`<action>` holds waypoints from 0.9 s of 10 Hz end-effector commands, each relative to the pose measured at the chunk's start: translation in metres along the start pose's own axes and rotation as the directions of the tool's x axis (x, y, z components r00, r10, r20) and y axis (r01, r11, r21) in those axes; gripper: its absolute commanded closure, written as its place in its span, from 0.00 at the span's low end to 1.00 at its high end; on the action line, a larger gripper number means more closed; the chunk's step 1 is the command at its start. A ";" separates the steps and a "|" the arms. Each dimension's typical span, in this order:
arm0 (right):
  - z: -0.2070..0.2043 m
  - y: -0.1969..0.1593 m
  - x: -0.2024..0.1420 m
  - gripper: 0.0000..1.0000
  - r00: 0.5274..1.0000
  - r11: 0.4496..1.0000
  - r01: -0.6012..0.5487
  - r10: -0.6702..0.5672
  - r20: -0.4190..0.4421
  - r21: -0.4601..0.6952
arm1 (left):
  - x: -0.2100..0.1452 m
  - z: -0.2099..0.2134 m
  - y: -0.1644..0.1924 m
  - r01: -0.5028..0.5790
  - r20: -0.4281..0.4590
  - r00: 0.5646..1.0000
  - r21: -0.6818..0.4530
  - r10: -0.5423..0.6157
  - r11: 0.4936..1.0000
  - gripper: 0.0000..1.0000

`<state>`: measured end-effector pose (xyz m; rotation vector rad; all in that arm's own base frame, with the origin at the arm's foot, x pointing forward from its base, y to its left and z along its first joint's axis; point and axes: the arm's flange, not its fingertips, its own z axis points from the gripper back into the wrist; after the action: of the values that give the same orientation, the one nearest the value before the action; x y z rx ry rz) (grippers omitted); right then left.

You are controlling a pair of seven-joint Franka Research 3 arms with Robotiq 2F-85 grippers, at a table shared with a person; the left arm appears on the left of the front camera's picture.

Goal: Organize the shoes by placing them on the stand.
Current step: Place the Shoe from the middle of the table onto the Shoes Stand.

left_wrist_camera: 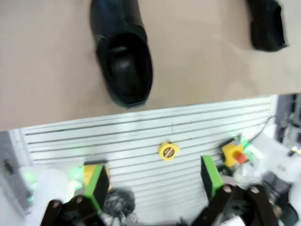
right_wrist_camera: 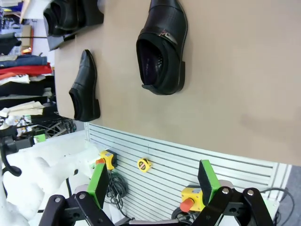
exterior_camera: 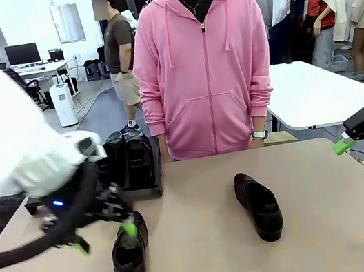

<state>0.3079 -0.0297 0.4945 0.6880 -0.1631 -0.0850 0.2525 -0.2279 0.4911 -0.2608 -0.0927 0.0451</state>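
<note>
Two glossy black shoes lie loose on the tan table: one near the front left [exterior_camera: 130, 260] [left_wrist_camera: 123, 61] [right_wrist_camera: 84, 87], one in the middle [exterior_camera: 258, 205] [left_wrist_camera: 267, 23] [right_wrist_camera: 162, 44]. Two more shoes [exterior_camera: 129, 152] [right_wrist_camera: 66, 16] sit on the low black stand [exterior_camera: 147, 184] at the back left. My left gripper [exterior_camera: 105, 238] [left_wrist_camera: 153, 183] hovers open by the front-left shoe's heel end, with nothing between its fingers. Far right, above the table's edge, my right gripper [exterior_camera: 358, 155] [right_wrist_camera: 153, 181] is open and empty.
A person in a pink hoodie [exterior_camera: 206, 69] stands at the far side, hands out of sight. A white table [exterior_camera: 314, 93] stands behind on the right. The tan tabletop [exterior_camera: 325, 238] is bare at the front right.
</note>
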 end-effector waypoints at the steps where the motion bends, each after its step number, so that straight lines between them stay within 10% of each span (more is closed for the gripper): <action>1: 0.003 -0.001 0.001 0.00 1.000 0.999 -0.023 0.023 -0.001 0.027 | 0.011 -0.019 -0.043 -0.007 -0.018 1.000 0.044 0.008 0.999 0.00; 5: 0.003 -0.001 0.001 0.00 1.000 0.999 -0.023 0.023 -0.001 0.027 | -0.005 -0.029 -0.049 -0.014 0.013 1.000 0.046 0.013 0.999 0.00; 9: 0.003 -0.001 0.001 0.00 1.000 0.999 -0.023 0.023 -0.001 0.027 | 0.056 -0.098 -0.057 0.014 0.147 0.989 0.106 -0.030 0.994 0.00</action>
<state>0.3077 -0.0299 0.4947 0.6878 -0.1636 -0.0847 0.2938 -0.2985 0.4432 -0.1754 -0.1842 0.0222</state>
